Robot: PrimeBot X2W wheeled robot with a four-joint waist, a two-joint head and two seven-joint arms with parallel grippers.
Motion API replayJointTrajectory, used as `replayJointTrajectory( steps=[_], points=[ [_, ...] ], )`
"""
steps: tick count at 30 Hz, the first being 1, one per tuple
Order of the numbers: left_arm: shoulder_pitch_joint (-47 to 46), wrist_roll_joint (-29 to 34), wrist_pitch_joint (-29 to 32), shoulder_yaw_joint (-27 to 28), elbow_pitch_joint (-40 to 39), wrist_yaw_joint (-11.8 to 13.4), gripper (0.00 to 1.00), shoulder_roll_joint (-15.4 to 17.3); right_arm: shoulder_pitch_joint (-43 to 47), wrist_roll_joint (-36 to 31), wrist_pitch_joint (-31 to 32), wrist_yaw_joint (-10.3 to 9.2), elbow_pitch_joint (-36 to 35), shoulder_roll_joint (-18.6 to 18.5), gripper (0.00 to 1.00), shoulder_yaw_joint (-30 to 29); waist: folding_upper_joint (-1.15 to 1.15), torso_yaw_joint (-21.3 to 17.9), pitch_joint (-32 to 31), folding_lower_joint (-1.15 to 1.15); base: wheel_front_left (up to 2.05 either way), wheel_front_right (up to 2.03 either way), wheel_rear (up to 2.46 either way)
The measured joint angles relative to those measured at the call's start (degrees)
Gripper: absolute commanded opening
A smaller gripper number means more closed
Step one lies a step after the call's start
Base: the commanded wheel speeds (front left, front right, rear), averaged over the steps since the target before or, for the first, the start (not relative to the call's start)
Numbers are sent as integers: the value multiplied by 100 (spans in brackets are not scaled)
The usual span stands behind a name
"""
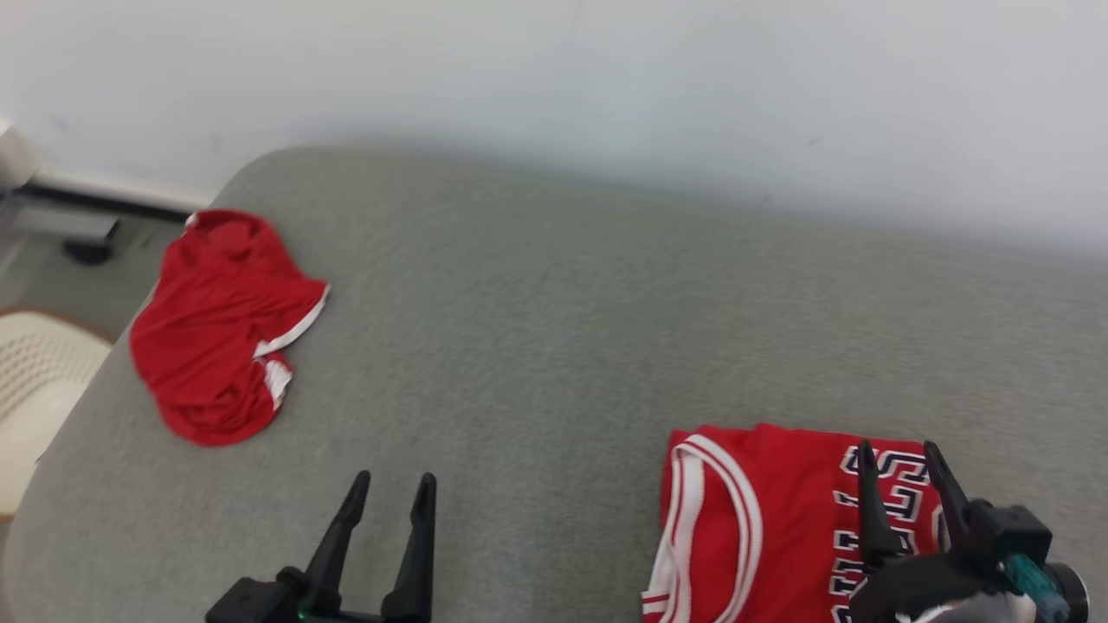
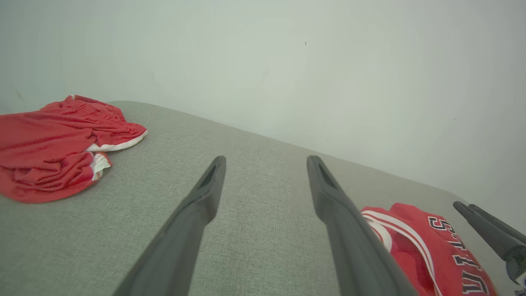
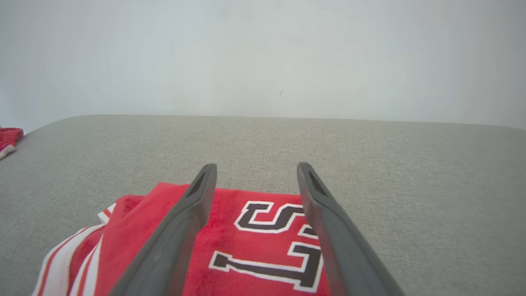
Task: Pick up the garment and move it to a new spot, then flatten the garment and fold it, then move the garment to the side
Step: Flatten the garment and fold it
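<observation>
Two red garments are lying on the grey table: a folded jersey at the near right and crumpled shorts at the far left corner, well apart. The jersey is sitting as a neat packet, white-trimmed armhole to the left and dark lettering to the right. I am judging from this that its flattening and folding are done and that it has yet to go to the side, where the task wants it. The right tool is hanging over the lettered half with fingers spread and nothing between them, probably because the cloth is still to be gripped. The left tool is waiting over bare table between the two garments, fingers also spread and empty, clear of the work.

The head view is giving the whole layout, plus a pale slotted thing, perhaps a chair, beyond the table's left edge. The left wrist view is showing the shorts' bunched folds and white hem more closely, and is catching the right tool's fingers from the side, by the jersey. The right wrist view is showing the letters lying flat between its fingers. The fingertips are not touching the cloth.
</observation>
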Motion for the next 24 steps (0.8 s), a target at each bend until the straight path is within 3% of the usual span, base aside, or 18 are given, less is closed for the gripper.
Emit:
replayJointTrajectory(
  steps=[7, 13, 24],
  points=[
    [302, 105, -1, 550, -40, -55, 100, -124, 715, -1, 32, 0, -838, -1, 100, 315, 0, -684, -438, -1, 0, 0, 0],
    [625, 738, -1, 1059, -80, -159, 100, -314, 1237, -337, 169, 0, -1293, -2, 100, 400, 0, -1204, -795, -1, 0, 0, 0],
    [1089, 1457, -1, 1657, 2, -315, 100, -445, 1599, -280, 544, 0, -1558, 1, 100, 534, -1, -1661, -1324, -2, 0, 0, 0]
  ],
)
